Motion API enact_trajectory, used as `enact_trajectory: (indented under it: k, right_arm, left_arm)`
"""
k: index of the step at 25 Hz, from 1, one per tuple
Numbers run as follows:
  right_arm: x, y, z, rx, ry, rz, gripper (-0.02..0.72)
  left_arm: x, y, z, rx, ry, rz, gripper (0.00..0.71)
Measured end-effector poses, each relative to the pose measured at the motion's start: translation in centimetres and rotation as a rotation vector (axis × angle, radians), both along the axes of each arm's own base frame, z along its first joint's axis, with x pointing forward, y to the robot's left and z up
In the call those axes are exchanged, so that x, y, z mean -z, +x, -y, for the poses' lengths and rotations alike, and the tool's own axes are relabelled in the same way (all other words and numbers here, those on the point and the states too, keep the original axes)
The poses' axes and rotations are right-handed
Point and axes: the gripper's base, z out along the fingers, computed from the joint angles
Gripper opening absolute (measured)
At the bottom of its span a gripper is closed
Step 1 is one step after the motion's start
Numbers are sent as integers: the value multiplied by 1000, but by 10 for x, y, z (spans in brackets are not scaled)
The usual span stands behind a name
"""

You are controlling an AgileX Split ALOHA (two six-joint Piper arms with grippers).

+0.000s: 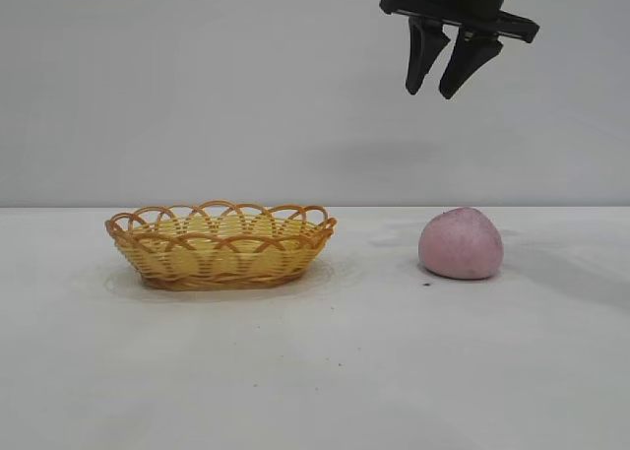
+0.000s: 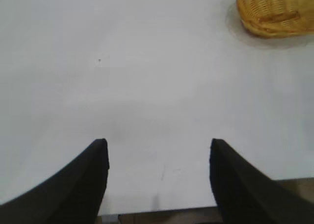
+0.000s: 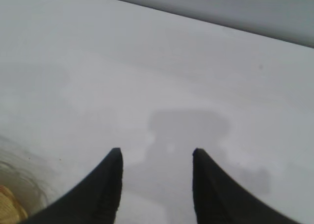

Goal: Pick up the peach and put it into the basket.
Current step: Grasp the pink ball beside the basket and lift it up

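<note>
You see the peach (image 1: pixel 461 243) resting on the white table (image 1: pixel 315 371), to the right in the exterior view. It sits upright with its slightly pointed top upward, and nothing touches it. The basket (image 1: pixel 220 244) stands on the same table, to the left, well apart from the peach. Inside the basket you cannot see anything above the rim.

The right gripper (image 1: pixel 442 84) hangs high in the air, above the peach and a little to its left. Its two dark fingers point down, with a gap between them, and they hold nothing. In the right wrist view the same gripper (image 3: pixel 156 158) shows parted fingers over bare table, with its own shadow between them, and a small piece of the basket (image 3: pixel 10 209) at the corner.

The left gripper (image 2: pixel 159 148) appears only in its own wrist view. Its fingers are spread wide and empty, over the bare table near the table's edge. The basket (image 2: pixel 274 11) lies farther off from it, at the corner of that view. The peach is not visible there.
</note>
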Motion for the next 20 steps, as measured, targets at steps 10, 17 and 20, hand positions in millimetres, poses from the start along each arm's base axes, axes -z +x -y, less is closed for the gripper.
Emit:
enact_trajectory:
  k: [10, 17, 20]
  right_arm:
    - [1, 0, 0, 0, 3, -5, 321]
    - [12, 1, 0, -7, -14, -47, 321]
    - [17, -5, 3, -28, -61, -118, 321]
  left_arm:
    - [3, -6, 0, 3, 3, 42, 292]
    - [3, -6, 0, 4, 5, 42, 292]
    - [3, -6, 0, 4, 5, 42, 292]
